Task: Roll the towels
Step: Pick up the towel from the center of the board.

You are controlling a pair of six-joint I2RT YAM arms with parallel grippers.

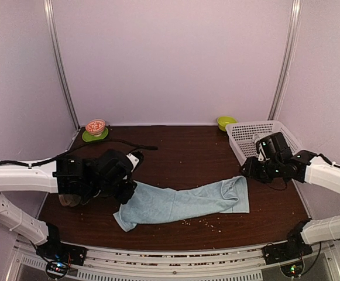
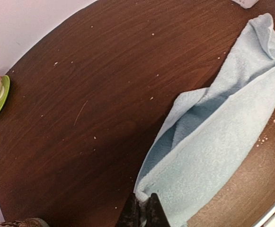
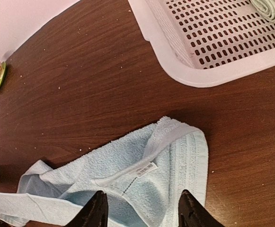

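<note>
- The dark wood table (image 1: 187,146) fills the floor of the pale-walled booth, one arm reaching in from each side.
- The light blue towel (image 1: 181,205) lies unrolled on the near half of the table. It is stretched into a long, creased strip from just under the left gripper to just below the right one, with one long edge folded over on itself.
- A white slotted basket (image 1: 235,140) sits at the far right corner of the table. In the right wrist view a rolled pale sage-green towel (image 3: 272,9) lies inside it, mostly cut off by the frame. In the overhead view the right arm hides much of the basket's inside.
- The left gripper (image 2: 144,213) has its jaws pressed together on the corner hem of the blue towel's left end. Only the fingertips show at the bottom edge of the wrist view.
- The right gripper (image 3: 144,213) hangs over the towel's right end with its jaws spread apart and nothing between them.
- A small yellow-green bowl (image 1: 226,122) stands at the back wall just left of the basket; its contents cannot be seen.
- A green saucer (image 1: 89,138) at the far left corner carries a red-and-white cup (image 1: 95,125).
- A brownish object (image 1: 69,201) peeks out beneath the left arm, too hidden to identify.
- A white label (image 3: 146,169) is sewn to the blue towel near its right end; the print is unreadable.
- Pale crumbs (image 1: 202,221) are scattered on the wood near the towel's near edge.
</note>
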